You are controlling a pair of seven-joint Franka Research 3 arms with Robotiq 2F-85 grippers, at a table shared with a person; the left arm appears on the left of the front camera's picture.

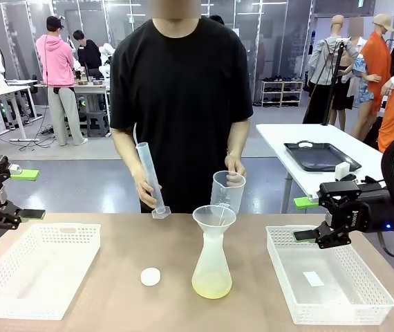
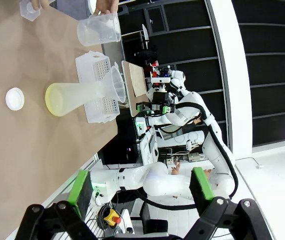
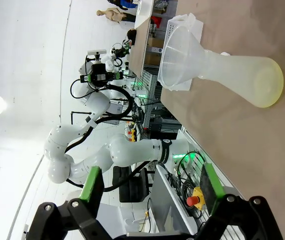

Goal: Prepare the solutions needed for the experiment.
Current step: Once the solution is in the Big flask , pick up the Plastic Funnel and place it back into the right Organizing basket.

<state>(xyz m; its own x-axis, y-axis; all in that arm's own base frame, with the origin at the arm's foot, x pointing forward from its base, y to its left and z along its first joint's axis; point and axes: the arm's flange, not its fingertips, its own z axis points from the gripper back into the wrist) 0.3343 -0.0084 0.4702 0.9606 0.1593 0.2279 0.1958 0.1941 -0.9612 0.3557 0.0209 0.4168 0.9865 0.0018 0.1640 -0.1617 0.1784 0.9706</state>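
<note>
A pale yellow-green solution [image 1: 211, 284] lies as a shallow layer in a translucent flask [image 1: 212, 259] with a funnel [image 1: 214, 217] in its neck, mid-table. The person holds a graduated cylinder [image 1: 150, 178] in one hand and an empty beaker [image 1: 227, 191] beside the funnel in the other. My left gripper [image 1: 27, 194] hovers open at the table's left edge. My right gripper [image 1: 303, 219] hovers open over the right basket's far rim. The left wrist view shows the solution [image 2: 56, 99] and beaker [image 2: 98, 30] beyond my open gripper [image 2: 140, 185]. The right wrist view shows the flask [image 3: 232, 70] beyond my open gripper [image 3: 150, 186].
A white basket [image 1: 3, 277] sits at the left, another white basket [image 1: 380, 297] at the right with a small white slip [image 1: 313, 279] inside. A white round cap [image 1: 151, 276] lies left of the flask. A black tray [image 1: 321, 156] rests on a table behind.
</note>
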